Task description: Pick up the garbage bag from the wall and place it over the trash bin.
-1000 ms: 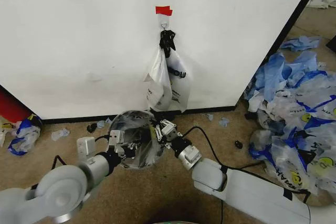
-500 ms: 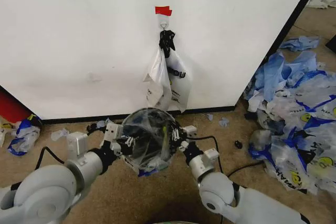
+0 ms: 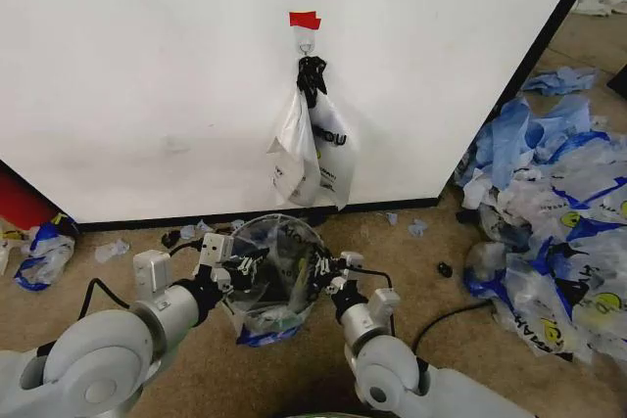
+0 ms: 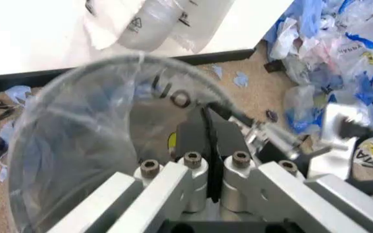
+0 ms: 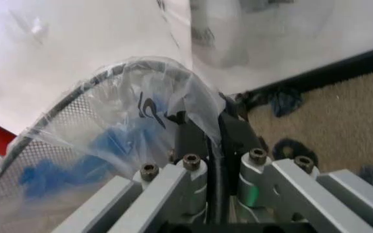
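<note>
The trash bin point(image 3: 274, 276) sits lower in the head view than half a second ago, lined by a garbage bag point(image 3: 263, 325). Left gripper point(image 3: 238, 271) and right gripper point(image 3: 320, 269) are clamped on opposite rims. Another bag point(image 3: 313, 149) hangs on the wall point(image 3: 147, 66).

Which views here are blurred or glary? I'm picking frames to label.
Head view: evenly lit and sharp, with the black wire-mesh trash bin draped in translucent plastic. Left wrist view: soft and smeared throughout, the left hand near the lens hazy. Right wrist view: the white wall panel washed out and blurry, the right hand in focus.
</note>
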You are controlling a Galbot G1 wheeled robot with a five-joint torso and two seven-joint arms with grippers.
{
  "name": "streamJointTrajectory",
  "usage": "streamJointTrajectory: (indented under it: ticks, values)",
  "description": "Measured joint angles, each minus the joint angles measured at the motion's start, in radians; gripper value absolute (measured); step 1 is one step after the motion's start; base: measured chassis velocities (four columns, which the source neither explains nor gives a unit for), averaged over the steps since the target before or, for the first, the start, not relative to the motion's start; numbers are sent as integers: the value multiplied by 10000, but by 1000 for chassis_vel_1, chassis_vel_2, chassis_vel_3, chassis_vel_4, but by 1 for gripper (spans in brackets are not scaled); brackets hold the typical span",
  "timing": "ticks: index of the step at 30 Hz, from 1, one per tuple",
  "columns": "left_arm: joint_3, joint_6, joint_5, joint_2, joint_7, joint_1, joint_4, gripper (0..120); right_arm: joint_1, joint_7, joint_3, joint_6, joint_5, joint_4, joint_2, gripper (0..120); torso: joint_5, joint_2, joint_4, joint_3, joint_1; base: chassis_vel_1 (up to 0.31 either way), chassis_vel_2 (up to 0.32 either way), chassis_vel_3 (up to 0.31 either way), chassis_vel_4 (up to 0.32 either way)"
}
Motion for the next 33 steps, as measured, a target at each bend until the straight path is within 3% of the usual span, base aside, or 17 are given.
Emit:
streamJointTrajectory:
  ticks: [16,30,33]
  values:
    - [12,-28,15,-193,10,131,141,0,-70,-462,-123,423,-378,-1273,378,0,0,-1,-1,-2,0,0,0,0,0]
    - [38,-55,33,-225,30,137,206,0,-211,-689,-150,500,-523,-1351,343,1,0,0,0,-2,0,0,0,0,0]
    - [38,-60,32,-210,34,115,203,0,-299,-692,-184,462,-575,-1283,269,14,2,-1,2,0,0,0,0,0,0]
